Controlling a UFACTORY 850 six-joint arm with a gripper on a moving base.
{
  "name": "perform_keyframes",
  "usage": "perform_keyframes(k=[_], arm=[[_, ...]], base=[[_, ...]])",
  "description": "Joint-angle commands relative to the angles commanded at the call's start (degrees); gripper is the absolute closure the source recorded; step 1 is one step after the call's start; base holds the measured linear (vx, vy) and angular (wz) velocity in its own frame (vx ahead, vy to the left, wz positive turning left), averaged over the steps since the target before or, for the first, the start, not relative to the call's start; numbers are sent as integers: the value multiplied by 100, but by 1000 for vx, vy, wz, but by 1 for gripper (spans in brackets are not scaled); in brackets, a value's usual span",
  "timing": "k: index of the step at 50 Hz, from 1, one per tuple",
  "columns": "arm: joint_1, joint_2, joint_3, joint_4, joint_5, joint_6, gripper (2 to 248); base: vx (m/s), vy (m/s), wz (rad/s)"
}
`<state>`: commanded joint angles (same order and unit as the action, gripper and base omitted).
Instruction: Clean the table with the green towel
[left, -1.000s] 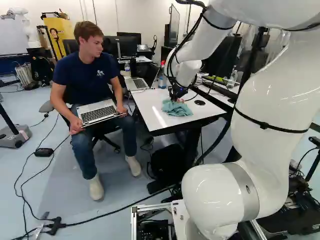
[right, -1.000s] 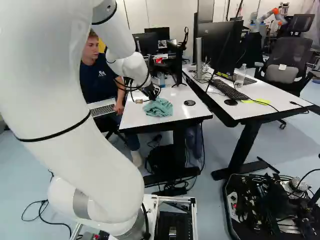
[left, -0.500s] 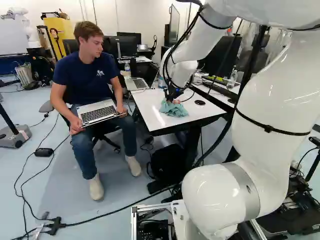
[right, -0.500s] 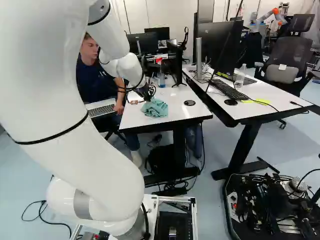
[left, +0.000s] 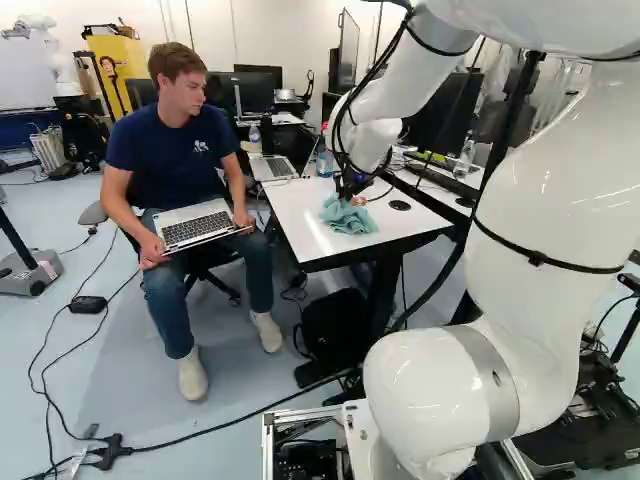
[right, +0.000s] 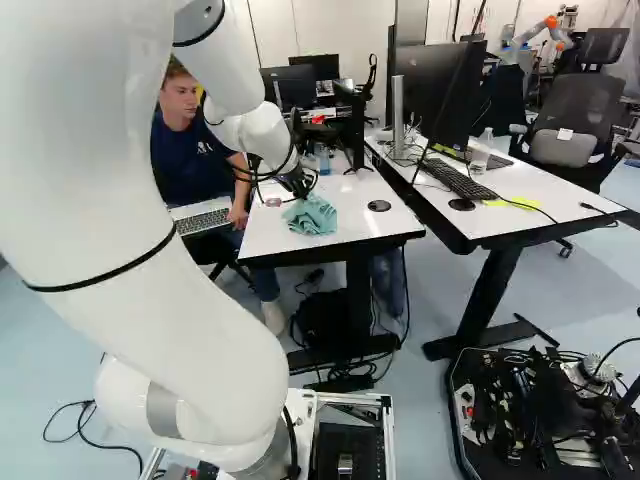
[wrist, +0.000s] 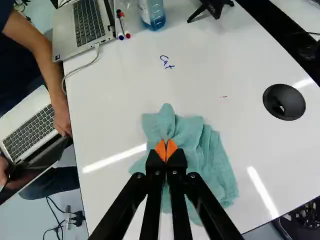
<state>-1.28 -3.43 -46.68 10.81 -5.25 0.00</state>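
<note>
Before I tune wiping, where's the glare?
Wrist view: bright streaks on the table either side of the green towel, a shorter one by the round black grommet; the blue writing is clear of them. Left base view: one streak beside the towel, highlights on the glossy arm.

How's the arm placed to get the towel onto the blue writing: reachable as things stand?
Probably yes. The gripper is shut on the towel, with bare tabletop between it and the blue writing ahead; the bottle and markers sit beyond.
</note>
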Motion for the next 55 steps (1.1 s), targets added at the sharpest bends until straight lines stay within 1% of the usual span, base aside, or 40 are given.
perform_keyframes(k=[31, 55], arm=[[-602, -184, -197, 0, 0, 0, 228], [-1037, -458, -495, 0, 0, 0, 228]], base=[[0, 0, 0], [0, 0, 0]])
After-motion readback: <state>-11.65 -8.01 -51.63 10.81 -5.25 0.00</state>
